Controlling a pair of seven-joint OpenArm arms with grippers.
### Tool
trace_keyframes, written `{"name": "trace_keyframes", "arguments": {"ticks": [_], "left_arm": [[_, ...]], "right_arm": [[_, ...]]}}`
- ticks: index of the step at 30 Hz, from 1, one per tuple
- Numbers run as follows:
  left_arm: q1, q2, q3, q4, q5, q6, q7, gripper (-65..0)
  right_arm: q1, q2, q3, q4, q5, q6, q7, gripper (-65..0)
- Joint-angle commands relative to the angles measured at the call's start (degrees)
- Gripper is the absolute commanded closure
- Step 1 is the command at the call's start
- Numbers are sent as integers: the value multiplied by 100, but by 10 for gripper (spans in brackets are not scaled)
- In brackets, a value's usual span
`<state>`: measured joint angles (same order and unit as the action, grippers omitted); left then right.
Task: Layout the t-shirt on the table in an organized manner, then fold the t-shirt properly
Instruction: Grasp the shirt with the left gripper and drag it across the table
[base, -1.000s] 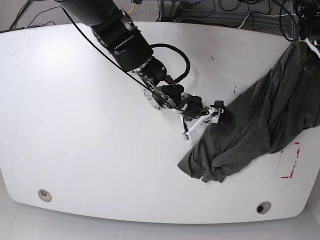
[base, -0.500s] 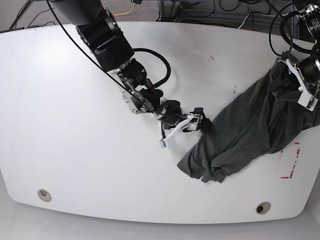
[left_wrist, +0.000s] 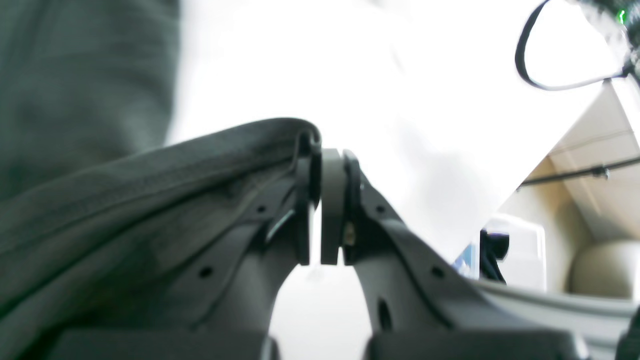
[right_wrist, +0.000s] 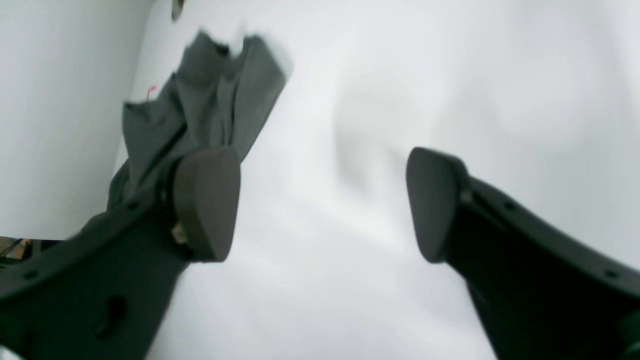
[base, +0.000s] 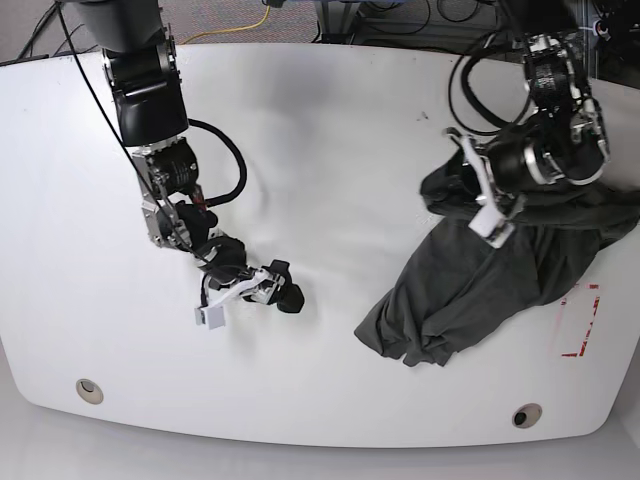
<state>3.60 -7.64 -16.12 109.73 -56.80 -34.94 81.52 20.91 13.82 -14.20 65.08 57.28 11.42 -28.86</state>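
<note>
T-shirt (base: 480, 290), dark charcoal and badly bunched, lies on the table's (base: 330, 130) right side near red tape (base: 580, 320). We see the left fingers (left_wrist: 320, 200) clamped on what looks like a hem, lifting it. Our right fingers (right_wrist: 320, 205) stand spread wide, holding nothing.

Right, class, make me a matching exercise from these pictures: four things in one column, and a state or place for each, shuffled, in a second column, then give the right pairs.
Column one:
1. left gripper
2. right gripper
3. t-shirt
4. red tape rectangle

Column two:
A. open, with nothing between its fingers
B. stuck on the table near the shirt's edge
C. shut on a fold of cloth
D. bunched and wrinkled, partly lifted

Pairs: 1-C, 2-A, 3-D, 4-B
</note>
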Motion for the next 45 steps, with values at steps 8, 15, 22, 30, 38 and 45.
{"name": "trace_keyframes", "arguments": {"ticks": [8,15,22,30,38,45], "left_arm": [[-408,1428,1783,64,1112,-80,-152,0],[-821,1664,2698,29,2159,-506,-288,0],[-1340,1664,3515,-525,2519,-506,-719,0],[-2008,1664,4456,-1228,2502,-506,-1246,0],[-2069,1664,4034,-1061,2528,-506,-1264,-28],[-2228,1664,3243,-956,2502,-506,-1132,-274]], "right_arm": [[199,635,536,371,105,111,-213,-496],[279,1251,615,538,105,111,-221,-498],[129,1725,1160,617,105,445,-230,-498],[-29,1743,2022,732,79,612,-608,-498],[-258,1848,2409,793,88,621,-934,-498],[-354,1813,2409,811,97,621,-934,-498]]}}
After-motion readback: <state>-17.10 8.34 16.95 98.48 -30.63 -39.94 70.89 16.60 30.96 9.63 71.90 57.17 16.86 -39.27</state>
